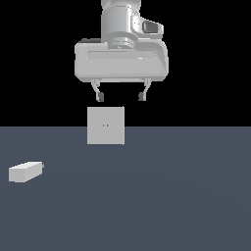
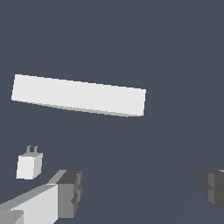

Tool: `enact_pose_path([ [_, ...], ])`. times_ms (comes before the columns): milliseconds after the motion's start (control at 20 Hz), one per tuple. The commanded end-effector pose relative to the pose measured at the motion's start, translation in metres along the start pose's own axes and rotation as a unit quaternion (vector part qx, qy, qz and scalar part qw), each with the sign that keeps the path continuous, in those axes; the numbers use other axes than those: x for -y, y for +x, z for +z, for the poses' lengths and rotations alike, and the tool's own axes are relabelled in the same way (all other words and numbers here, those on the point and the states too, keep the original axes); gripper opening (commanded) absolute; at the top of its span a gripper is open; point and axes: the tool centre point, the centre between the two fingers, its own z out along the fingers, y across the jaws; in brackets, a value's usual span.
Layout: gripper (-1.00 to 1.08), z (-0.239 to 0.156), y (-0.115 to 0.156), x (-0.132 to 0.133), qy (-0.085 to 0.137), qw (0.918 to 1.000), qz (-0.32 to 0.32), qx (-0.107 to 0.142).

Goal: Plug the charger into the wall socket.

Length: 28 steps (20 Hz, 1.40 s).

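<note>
Hanging released and empty above the dark grey bench (image 1: 171,196), the hand (image 1: 121,96) hovers over the flat upright light-grey square wall socket (image 1: 106,125); the small light-grey oblong charger (image 1: 25,171) lies well apart, toward the exterior view's left.

the charger (image 1: 25,171) and wall socket (image 1: 105,125) look matt, smooth and plastic-like; the claw (image 1: 120,96) housing is glossier.
</note>
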Motion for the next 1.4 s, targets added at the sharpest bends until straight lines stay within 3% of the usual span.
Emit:
enact_pose_path([
  [0, 1.0, 0.005, -0.005, 0.01, 0.0, 0.9999, 0.001, -0.01],
  [1350, 1.0, 0.075, -0.049, 0.141, -0.005, 0.9881, 0.025, -0.152],
])
